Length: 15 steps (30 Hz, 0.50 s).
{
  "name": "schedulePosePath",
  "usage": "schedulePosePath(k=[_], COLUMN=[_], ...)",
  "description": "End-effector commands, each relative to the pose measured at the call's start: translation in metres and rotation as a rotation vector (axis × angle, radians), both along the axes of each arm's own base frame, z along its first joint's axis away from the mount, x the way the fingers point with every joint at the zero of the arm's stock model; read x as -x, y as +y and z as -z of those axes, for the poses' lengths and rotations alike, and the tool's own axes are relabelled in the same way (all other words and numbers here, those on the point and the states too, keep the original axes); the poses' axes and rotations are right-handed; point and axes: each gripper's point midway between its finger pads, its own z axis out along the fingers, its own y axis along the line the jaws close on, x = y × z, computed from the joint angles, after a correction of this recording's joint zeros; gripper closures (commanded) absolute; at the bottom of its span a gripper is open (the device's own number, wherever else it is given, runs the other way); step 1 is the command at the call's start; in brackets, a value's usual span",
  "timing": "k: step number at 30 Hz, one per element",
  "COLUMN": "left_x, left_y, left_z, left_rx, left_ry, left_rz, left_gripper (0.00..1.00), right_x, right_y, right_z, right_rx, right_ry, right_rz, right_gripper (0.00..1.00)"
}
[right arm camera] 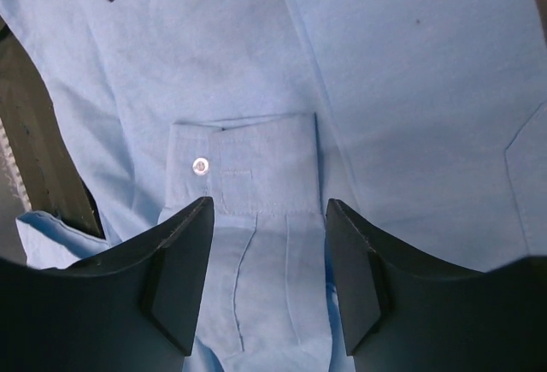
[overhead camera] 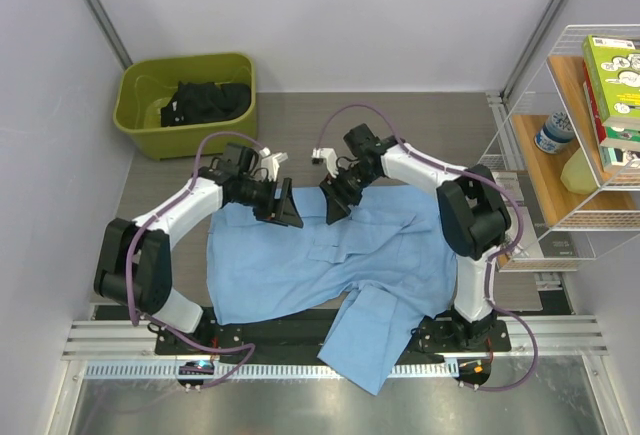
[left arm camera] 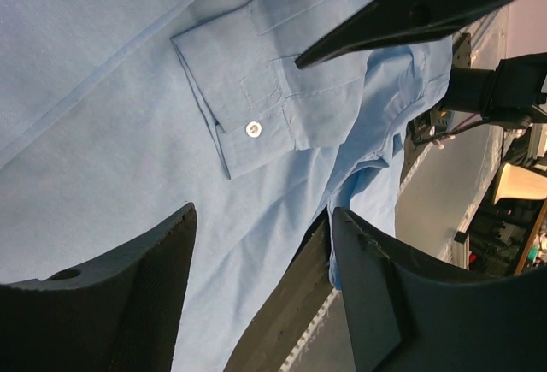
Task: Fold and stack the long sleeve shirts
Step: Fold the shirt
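Note:
A light blue long sleeve shirt [overhead camera: 330, 265] lies spread across the table, one sleeve [overhead camera: 375, 340] hanging over the near edge. Its other sleeve is folded onto the body; the buttoned cuff shows in the left wrist view [left arm camera: 256, 98] and the right wrist view [right arm camera: 244, 162]. My left gripper [overhead camera: 285, 213] is open at the shirt's far edge, its jaws over the cloth [left arm camera: 265, 244]. My right gripper [overhead camera: 333, 205] is open just above the folded sleeve [right arm camera: 269, 209], straddling it behind the cuff without gripping it.
An olive-green bin [overhead camera: 190, 100] with dark clothes [overhead camera: 208, 101] stands at the far left. A wire shelf [overhead camera: 590, 125] with books and a bottle stands at the right. The metal rail [overhead camera: 330, 340] runs along the near edge.

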Motion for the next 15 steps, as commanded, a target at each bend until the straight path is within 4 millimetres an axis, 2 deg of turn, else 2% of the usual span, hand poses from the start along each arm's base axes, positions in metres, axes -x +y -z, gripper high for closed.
schedulePosePath(k=[1, 3, 9, 13, 15], left_x=[0.003, 0.001, -0.006, -0.004, -0.004], left_y=[0.004, 0.007, 0.014, 0.015, 0.016], left_z=[-0.010, -0.010, -0.009, -0.006, -0.005], left_rx=[0.003, -0.003, -0.005, -0.010, -0.014], left_ry=[-0.048, -0.049, -0.046, -0.032, -0.030], left_rz=[0.017, 0.007, -0.026, -0.026, -0.026], left_gripper=[0.34, 0.34, 0.34, 0.34, 0.34], right_x=[-0.013, -0.011, -0.006, -0.005, -0.003], right_y=[0.013, 0.015, 0.014, 0.015, 0.015], right_z=[0.002, 0.007, 0.026, 0.035, 0.039], right_rx=[0.001, 0.010, 0.063, 0.086, 0.093], right_ry=[-0.011, -0.001, 0.012, 0.019, 0.025], right_rz=[0.003, -0.009, -0.019, -0.024, -0.034], right_gripper=[0.40, 0.43, 0.43, 0.42, 0.45])
